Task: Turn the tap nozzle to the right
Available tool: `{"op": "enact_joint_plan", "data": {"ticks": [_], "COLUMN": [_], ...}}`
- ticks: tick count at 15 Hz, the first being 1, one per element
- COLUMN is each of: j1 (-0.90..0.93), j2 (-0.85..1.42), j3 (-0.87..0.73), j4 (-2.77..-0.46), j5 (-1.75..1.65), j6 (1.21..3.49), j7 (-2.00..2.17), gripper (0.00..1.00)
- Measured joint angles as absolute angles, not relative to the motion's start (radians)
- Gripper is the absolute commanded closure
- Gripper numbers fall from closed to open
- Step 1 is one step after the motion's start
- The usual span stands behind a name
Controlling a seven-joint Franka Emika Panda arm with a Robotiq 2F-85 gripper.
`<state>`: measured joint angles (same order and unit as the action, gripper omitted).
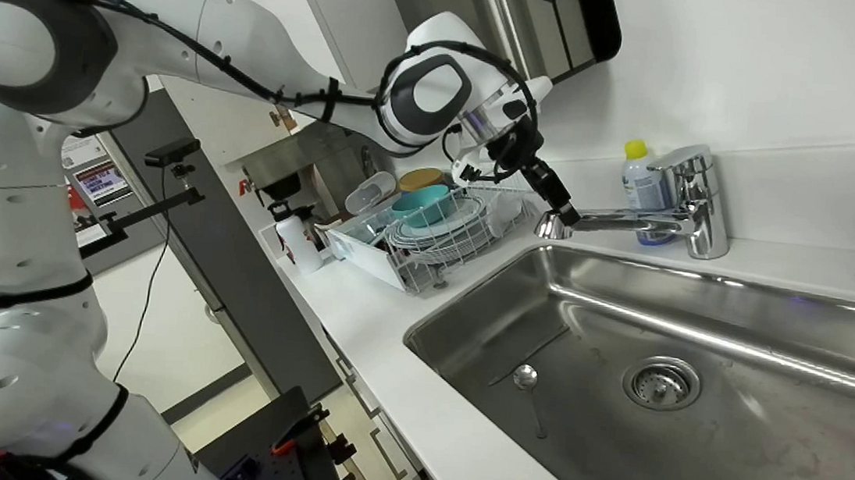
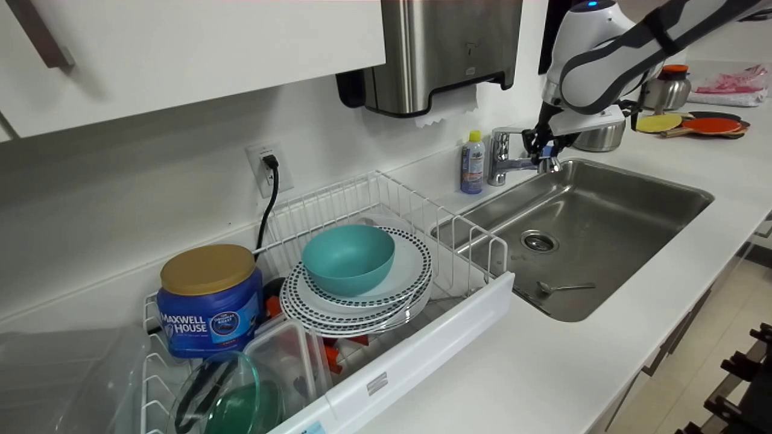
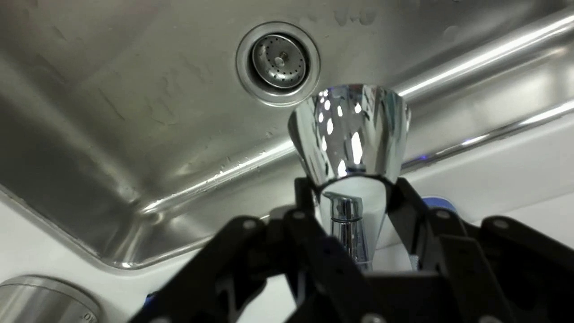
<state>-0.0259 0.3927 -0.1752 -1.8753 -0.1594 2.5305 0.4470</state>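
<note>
By a corner of the sink, we see the gripper pinching the nozzle near its tip, with a spoon lying in the sink.

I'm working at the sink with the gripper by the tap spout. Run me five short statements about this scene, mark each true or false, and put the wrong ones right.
1. The gripper is closed on the faucet's lever. False: its fingers stand on either side of the tap nozzle.
2. The teal bowl sits on the plates in the dish rack. True.
3. A perforated strainer sits in the drain. True.
4. The spoon lies on the counter. False: it lies in the sink.
5. The cap of the bottle by the faucet base is red. False: it is yellow.
</note>
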Motion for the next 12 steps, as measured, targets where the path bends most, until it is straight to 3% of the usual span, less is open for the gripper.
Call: {"op": "enact_joint_plan", "data": {"ticks": [3,4,10,11,12], "j1": [-0.047,-0.054,-0.052,-0.052,-0.052], "j2": [0.390,0.390,0.390,0.390,0.390], "j3": [-0.179,-0.179,-0.177,-0.177,-0.177], "j4": [-1.877,-1.877,-1.877,-1.877,-1.877], "j5": [-0.147,-0.140,-0.136,-0.136,-0.136], "j6": [2.526,2.524,2.524,2.524,2.524], "j7": [0.357,0.328,0.313,0.313,0.313], "gripper": [0.79,0.54,0.54,0.79,0.79]}}
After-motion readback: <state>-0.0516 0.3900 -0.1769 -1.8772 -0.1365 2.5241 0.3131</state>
